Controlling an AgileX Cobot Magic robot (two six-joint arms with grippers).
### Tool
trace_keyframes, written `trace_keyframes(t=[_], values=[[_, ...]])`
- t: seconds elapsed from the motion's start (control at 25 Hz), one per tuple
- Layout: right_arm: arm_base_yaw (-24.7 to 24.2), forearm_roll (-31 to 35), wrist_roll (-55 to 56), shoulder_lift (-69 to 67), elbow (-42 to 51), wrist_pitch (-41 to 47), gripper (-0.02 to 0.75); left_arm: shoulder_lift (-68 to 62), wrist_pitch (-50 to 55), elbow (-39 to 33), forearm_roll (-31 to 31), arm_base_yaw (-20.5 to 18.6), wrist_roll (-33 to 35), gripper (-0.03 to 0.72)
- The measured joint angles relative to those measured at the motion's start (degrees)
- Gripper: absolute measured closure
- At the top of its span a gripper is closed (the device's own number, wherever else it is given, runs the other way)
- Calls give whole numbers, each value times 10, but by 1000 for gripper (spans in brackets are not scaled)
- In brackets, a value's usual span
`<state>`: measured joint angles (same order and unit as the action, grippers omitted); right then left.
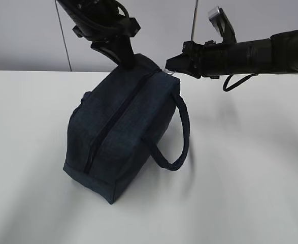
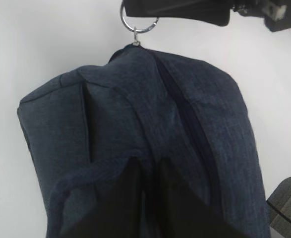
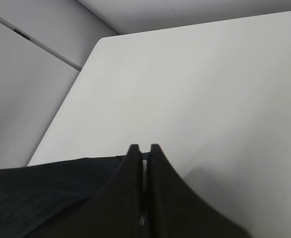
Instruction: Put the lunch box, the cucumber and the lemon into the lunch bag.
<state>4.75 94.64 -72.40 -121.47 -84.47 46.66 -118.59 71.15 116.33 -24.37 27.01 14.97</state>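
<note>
lunch bag (image 1: 121,137): navy, on white table (image 1: 250,193), zipper closed, far end tipped up | ring pull (image 2: 137,22): at bag's far top corner, pinched in right gripper (image 1: 170,65), jaws together on it | left gripper (image 1: 127,60): clamped on fabric at bag's top edge, beside zipper end

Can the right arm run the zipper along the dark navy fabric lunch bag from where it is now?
Probably yes. The right gripper is shut on the metal ring pull at the far end of the lunch bag, the left gripper pinches the fabric beside it, and nothing lies across the zipper track.
</note>
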Motion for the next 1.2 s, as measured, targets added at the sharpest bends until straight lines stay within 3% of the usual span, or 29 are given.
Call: trace_keyframes(t=[0.44,1.2], values=[[0,1,-7,0,0,-26,738,36,3,-2,3,33,7,669],[1,7,-8,-2,0,-4,738,66,4,-2,13,37,7,669]])
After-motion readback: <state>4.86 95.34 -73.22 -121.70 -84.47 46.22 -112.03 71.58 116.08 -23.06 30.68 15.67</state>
